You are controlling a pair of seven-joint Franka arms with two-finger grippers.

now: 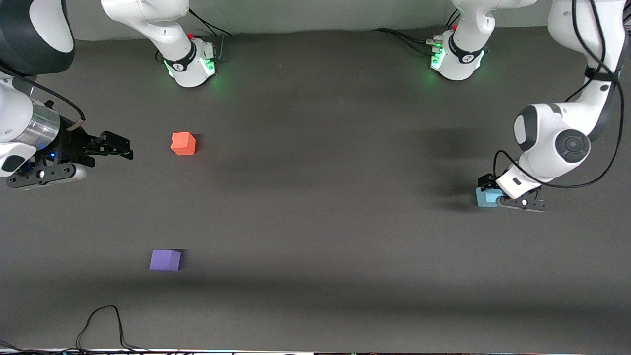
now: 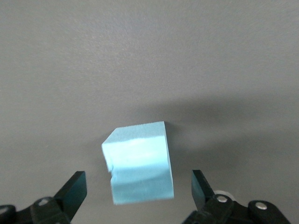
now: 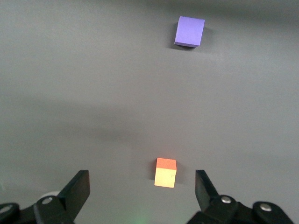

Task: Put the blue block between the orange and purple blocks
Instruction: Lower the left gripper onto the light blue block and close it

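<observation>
The blue block rests on the table at the left arm's end. My left gripper is low over it, open, one finger on each side with a gap at both sides, as the left wrist view shows the gripper and the block. The orange block and the purple block lie toward the right arm's end, the purple one nearer the front camera. My right gripper hangs open and empty over the table beside the orange block. The right wrist view also shows this gripper and the purple block.
The dark grey table carries only the three blocks. A black cable loops at the table's front edge. The right arm's base and the left arm's base stand along the back.
</observation>
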